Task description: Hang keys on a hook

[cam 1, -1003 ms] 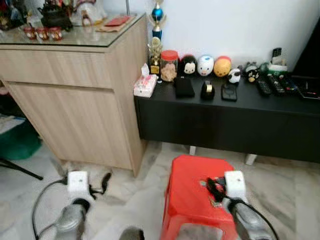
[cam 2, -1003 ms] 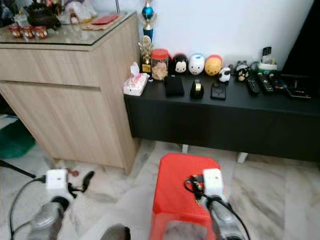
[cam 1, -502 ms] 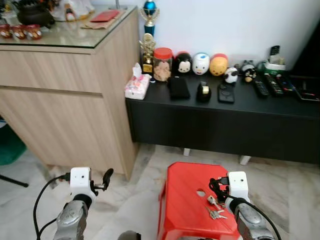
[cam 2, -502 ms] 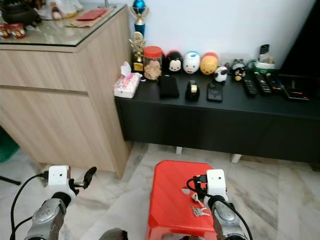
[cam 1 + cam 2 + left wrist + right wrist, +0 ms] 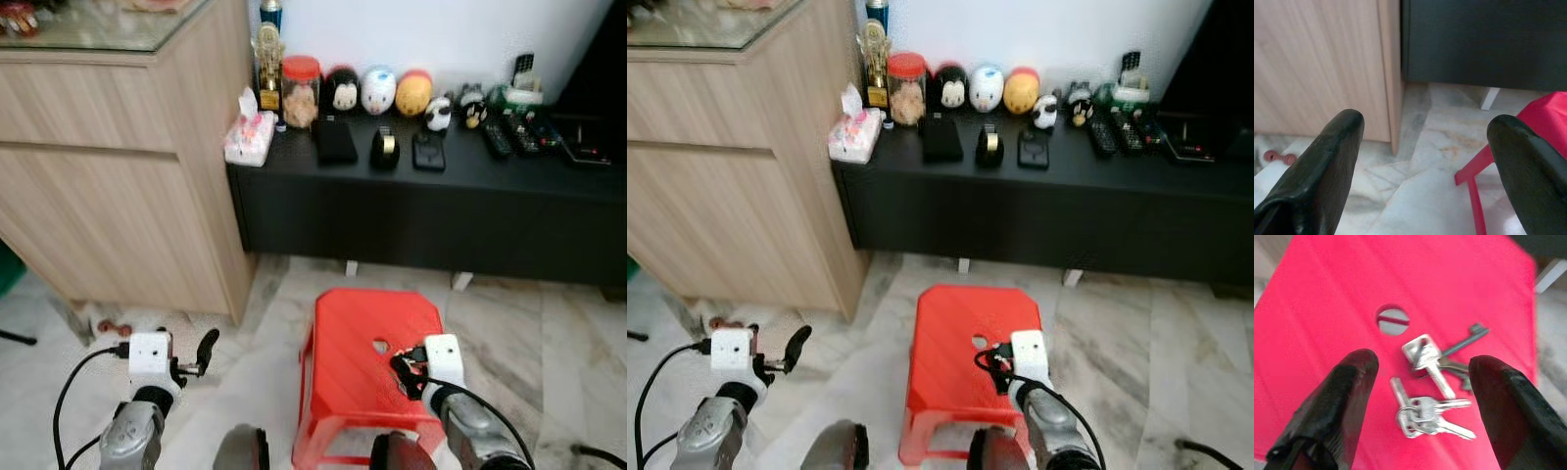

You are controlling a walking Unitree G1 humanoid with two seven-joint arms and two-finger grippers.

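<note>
A bunch of silver keys (image 5: 1426,390) on small rings lies flat on the top of a red plastic stool (image 5: 355,352), beside the stool's round centre hole (image 5: 1393,319). My right gripper (image 5: 1422,382) hovers just above the stool top, open, with one black finger on either side of the keys and not touching them. In the head view the right gripper (image 5: 404,366) sits over the stool's right half and covers the keys. My left gripper (image 5: 203,351) is held low over the floor left of the stool, open and empty (image 5: 1425,147).
A light wooden cabinet (image 5: 118,186) stands at the left. A long black low console (image 5: 441,211) runs along the white wall, carrying a tissue pack (image 5: 247,139), a jar, round toys and remotes. Marble floor (image 5: 549,343) surrounds the stool. My knees show at the bottom edge.
The whole picture has shifted as the camera moved closer and tilted down. My right gripper has come over the keys, which earlier lay in plain sight beside it on the stool.
</note>
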